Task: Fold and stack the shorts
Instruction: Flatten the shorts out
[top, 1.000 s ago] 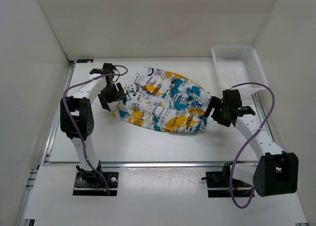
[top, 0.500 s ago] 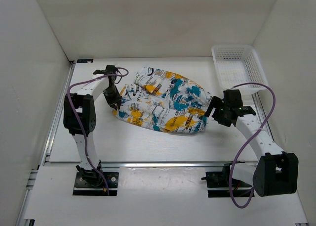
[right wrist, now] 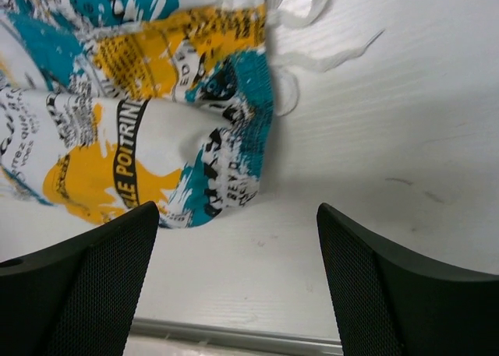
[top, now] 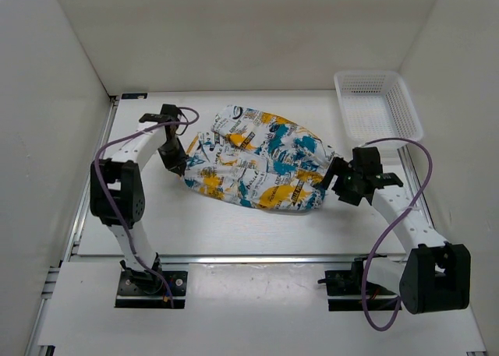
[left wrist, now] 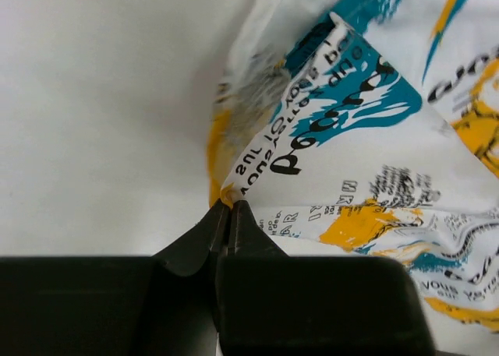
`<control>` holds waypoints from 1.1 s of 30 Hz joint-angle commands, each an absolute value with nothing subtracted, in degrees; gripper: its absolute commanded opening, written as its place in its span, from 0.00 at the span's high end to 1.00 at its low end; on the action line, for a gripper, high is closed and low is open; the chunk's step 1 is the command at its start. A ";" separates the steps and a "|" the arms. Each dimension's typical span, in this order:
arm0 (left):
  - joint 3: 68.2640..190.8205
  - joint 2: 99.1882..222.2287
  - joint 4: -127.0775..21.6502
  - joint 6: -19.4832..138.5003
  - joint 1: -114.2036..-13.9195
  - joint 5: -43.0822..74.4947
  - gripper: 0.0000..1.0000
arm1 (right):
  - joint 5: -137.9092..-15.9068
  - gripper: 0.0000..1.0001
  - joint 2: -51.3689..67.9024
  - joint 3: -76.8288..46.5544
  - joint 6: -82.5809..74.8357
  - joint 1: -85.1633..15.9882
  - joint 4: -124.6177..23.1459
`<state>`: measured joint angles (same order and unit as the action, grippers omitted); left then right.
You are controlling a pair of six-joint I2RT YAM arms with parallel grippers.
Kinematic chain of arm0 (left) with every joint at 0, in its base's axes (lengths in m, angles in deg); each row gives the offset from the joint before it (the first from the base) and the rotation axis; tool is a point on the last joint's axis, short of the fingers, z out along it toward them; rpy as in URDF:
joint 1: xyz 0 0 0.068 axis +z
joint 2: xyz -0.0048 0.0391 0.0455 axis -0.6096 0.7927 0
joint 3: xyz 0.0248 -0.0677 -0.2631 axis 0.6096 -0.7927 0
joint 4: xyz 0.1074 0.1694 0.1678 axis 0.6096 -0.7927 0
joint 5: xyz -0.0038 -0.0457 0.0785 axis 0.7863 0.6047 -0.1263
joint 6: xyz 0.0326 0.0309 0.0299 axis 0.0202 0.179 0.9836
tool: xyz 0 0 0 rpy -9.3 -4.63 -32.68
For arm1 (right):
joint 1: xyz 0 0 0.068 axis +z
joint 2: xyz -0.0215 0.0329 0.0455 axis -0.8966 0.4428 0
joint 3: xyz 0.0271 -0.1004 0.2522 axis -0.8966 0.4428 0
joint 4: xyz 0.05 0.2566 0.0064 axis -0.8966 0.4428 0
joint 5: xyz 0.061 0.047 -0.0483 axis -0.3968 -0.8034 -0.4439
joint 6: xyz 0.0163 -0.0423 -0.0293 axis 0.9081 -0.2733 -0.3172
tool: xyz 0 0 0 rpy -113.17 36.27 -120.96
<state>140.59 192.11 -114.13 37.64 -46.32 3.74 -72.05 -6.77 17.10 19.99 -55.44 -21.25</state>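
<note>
The shorts (top: 253, 157), white with yellow-orange, teal and black print, lie crumpled across the middle of the table. My left gripper (top: 178, 163) is at their left edge, shut on a pinch of the fabric; in the left wrist view the fingertips (left wrist: 228, 209) meet on a fold of the shorts (left wrist: 351, 138). My right gripper (top: 330, 177) stands open at the right end of the shorts (right wrist: 156, 130), close to the table. Its fingers (right wrist: 86, 286) straddle bare table beside the waistband corner and white drawstring (right wrist: 312, 37), with nothing between them.
A white mesh basket (top: 376, 107) stands at the back right corner of the table. White walls enclose the table on the left, back and right. A metal rail (top: 249, 257) runs along the near edge.
My left gripper moved in onto the left edge of the shorts and shut on the fabric, which has lifted a little there. My right gripper shifted slightly toward the near edge of the table and stays open.
</note>
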 commanded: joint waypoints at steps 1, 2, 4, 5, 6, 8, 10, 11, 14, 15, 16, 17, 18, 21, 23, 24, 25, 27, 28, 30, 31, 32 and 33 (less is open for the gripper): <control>137.89 182.25 -114.76 37.95 -46.53 2.70 0.89 | -81.55 0.14 -8.65 22.41 24.97 -55.63 -24.42; 137.18 181.29 -114.76 37.43 -46.53 3.74 0.89 | -83.83 0.16 -8.65 24.09 26.74 -55.63 -26.00; 135.69 179.96 -114.76 37.43 -46.53 4.45 0.89 | -88.49 0.20 -9.18 29.61 32.25 -55.63 -31.43; 135.68 179.18 -114.15 37.43 -46.53 4.46 0.89 | -88.51 0.21 -9.79 31.39 34.21 -54.93 -32.77; 135.16 179.17 -114.14 37.43 -46.53 4.98 0.89 | -88.52 0.28 -9.80 32.97 35.70 -54.93 -34.18; 135.16 179.17 -114.14 37.43 -46.53 4.98 0.89 | -88.52 0.36 -11.20 36.48 38.78 -54.40 -38.22; 134.63 179.17 -114.14 37.43 -46.53 4.98 0.89 | -87.38 0.37 -11.20 37.03 39.49 -53.61 -39.81; 134.63 179.17 -114.14 37.43 -46.53 4.98 0.89 | -87.37 0.37 -10.59 37.03 39.50 -53.61 -39.82; 134.63 179.17 -114.14 37.43 -46.53 4.98 0.89 | -85.36 0.37 -7.78 35.46 39.50 -52.11 -41.05; 134.63 179.17 -114.14 36.90 -46.53 4.98 0.89 | -85.35 0.37 -5.60 34.67 39.50 -51.24 -41.83; 134.63 179.17 -114.14 36.90 -47.05 4.98 0.89 | -84.39 0.37 -4.36 34.66 39.50 -50.19 -42.54; 135.15 179.17 -114.14 36.90 -47.05 4.98 0.89 | -83.51 0.37 -3.04 33.18 40.11 -49.57 -43.06; 135.16 179.17 -114.14 36.90 -47.05 5.51 0.89 | -80.98 0.39 -0.85 33.16 40.72 -48.17 -43.59; 135.16 179.17 -114.14 36.90 -47.05 5.51 0.89 | -77.98 0.42 3.45 30.80 41.43 -45.88 -45.44; 135.16 179.17 -114.14 36.90 -47.05 5.51 0.89 | -74.56 0.45 5.40 29.22 42.05 -45.26 -44.92; 135.16 179.17 -114.14 36.90 -47.05 5.51 0.89 | -73.58 0.45 7.06 27.64 42.05 -44.39 -44.92; 135.16 179.17 -114.14 36.90 -47.05 5.51 0.89 | -72.70 0.47 7.86 26.93 42.05 -44.38 -44.92; 135.68 179.17 -114.14 36.90 -47.05 5.51 0.89 | -70.77 0.52 9.88 25.00 42.05 -43.76 -44.39; 135.68 179.17 -114.14 36.90 -47.05 5.51 0.89 | -69.28 0.55 10.50 24.29 42.05 -43.76 -43.78; 136.21 179.69 -114.67 36.90 -47.05 4.99 0.89 | -67.60 0.71 11.73 23.06 41.35 -43.76 -42.64; 136.21 179.70 -114.67 36.90 -47.05 4.98 0.89 | -66.64 0.77 11.74 21.92 40.74 -43.76 -41.41; 136.73 179.70 -115.28 36.90 -47.05 4.46 0.89 | -65.67 0.89 11.74 21.30 40.73 -43.76 -40.70; 137.52 179.70 -115.29 36.90 -47.05 4.46 0.89 | -64.18 0.96 11.74 20.60 39.77 -43.76 -38.96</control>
<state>134.89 180.57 -114.80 37.18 -46.80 4.90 -71.27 11.30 23.24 41.32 -43.92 -43.28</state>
